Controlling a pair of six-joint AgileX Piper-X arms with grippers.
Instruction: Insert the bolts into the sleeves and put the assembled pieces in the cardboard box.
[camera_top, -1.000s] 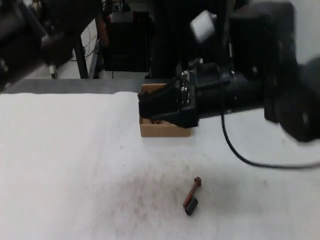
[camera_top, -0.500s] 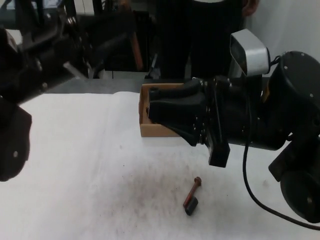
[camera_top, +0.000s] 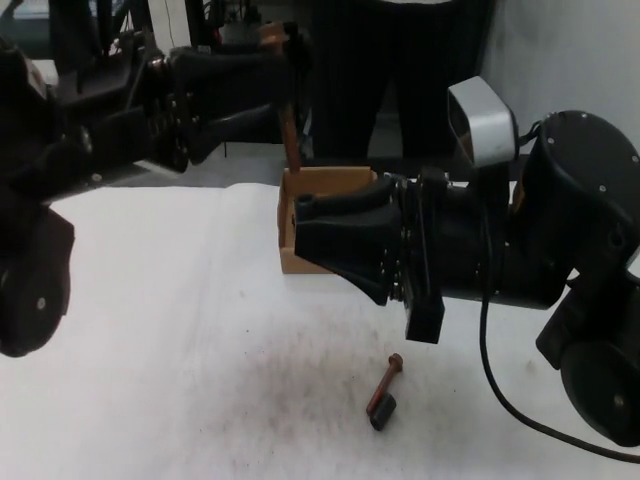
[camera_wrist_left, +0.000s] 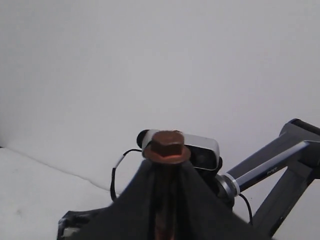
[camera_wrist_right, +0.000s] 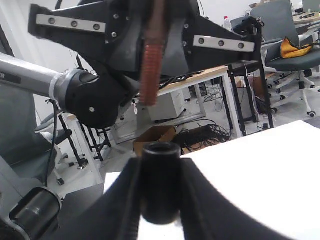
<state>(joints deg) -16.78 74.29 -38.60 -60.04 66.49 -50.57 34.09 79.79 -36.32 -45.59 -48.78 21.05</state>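
Surface: a bench covered with a white cloth (camera_top: 150, 330) that carries a dark smudge (camera_top: 290, 385) towards its near edge. Behind the bench, grey office chairs (camera_wrist_right: 295, 30) stand in the room.
Box: the open brown cardboard box (camera_top: 325, 181) stands at the far part of the cloth, partly covered by the right arm.
Left gripper: the left gripper (camera_top: 280, 80) hangs above the box's far side, its two fingers closed tight on the shank of a reddish-brown hex-headed metal bolt (camera_wrist_left: 166, 146).
Held bolt: upright, with the head on top above the fingers and the threaded end (camera_wrist_right: 149, 75) pointing down.
Right gripper: the right gripper (camera_top: 305, 215) lies level over the box, its fingers closed round a short black tubular sleeve (camera_wrist_right: 160, 185).
Held sleeve: its open mouth faces up, just under the threaded end, with a gap between the two.
Finished piece: a second reddish-brown bolt (camera_top: 388, 375) lies on the cloth with its tip seated in another short black sleeve (camera_top: 381, 410). It lies on the near side of the box, well apart from it, beside the smudge.
Other arm's camera: a silver-white camera housing (camera_wrist_left: 202, 147) on the right wrist shows behind the held bolt's head.
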